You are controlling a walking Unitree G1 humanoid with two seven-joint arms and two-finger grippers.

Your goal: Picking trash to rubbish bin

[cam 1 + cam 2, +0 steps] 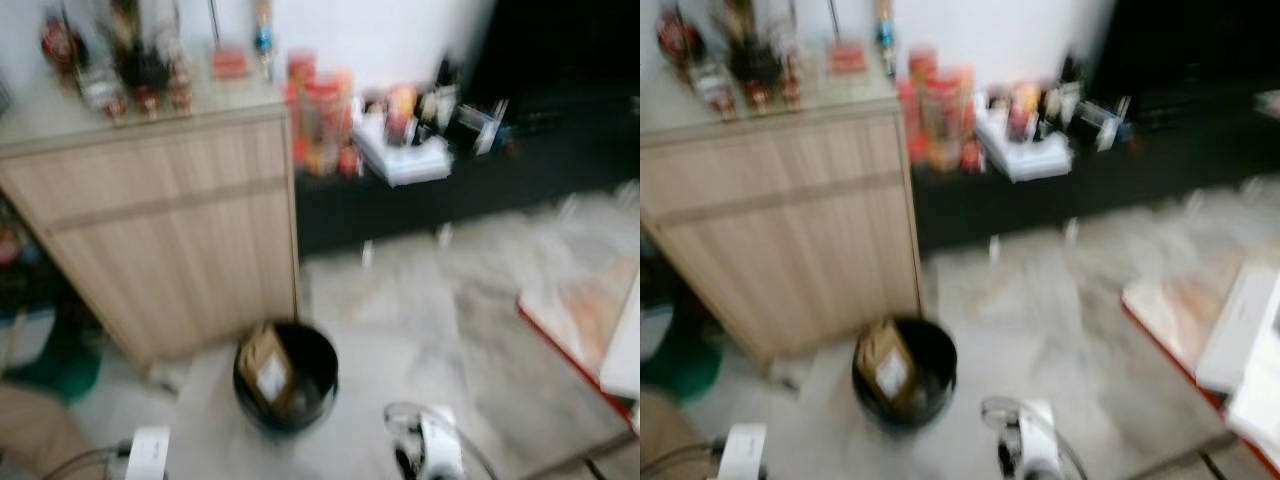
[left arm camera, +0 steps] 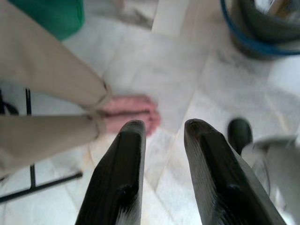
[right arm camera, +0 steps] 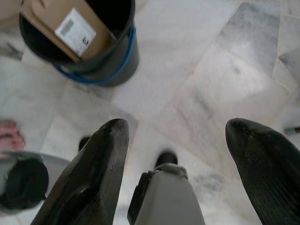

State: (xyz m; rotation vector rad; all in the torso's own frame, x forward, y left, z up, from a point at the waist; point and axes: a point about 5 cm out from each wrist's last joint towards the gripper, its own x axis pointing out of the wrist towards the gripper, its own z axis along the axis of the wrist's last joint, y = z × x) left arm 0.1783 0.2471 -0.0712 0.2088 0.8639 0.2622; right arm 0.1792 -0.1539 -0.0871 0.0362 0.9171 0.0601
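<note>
**One box in one bin, both grippers empty**

The bin point(image 1: 286, 376) is a single black bucket with a blue band under its rim, standing on the pale marble floor point(image 1: 420, 300) just in front of the wooden cabinet point(image 1: 160, 230). One brown cardboard box point(image 3: 65, 28) with a white label leans inside it, sticking up above the rim. That box is the only trash that can be made out; the head views are blurred.

The right gripper point(image 3: 185, 173) hangs high over the floor, apart from the bin and to its right in the head views. Its two black fingers point(image 3: 93, 173) are spread wide with nothing between them but floor and the robot's own leg. The bin and box lie ahead of its fingertips, off to one side.

The left gripper point(image 2: 161, 173) hangs on the other side of the bin, well above the floor. Its two fingers point(image 2: 117, 178) stand a narrow gap apart, released, grasping nothing. Beyond them are a person's bare foot point(image 2: 129, 112) and two beige trouser legs point(image 2: 47, 93), and the bin's rim shows at a far corner of that wrist view.

On the cabinet top stand several small bottles and figures, too blurred to count. A low dark shelf point(image 1: 440, 190) beside it carries red jars and a white stack.
</note>
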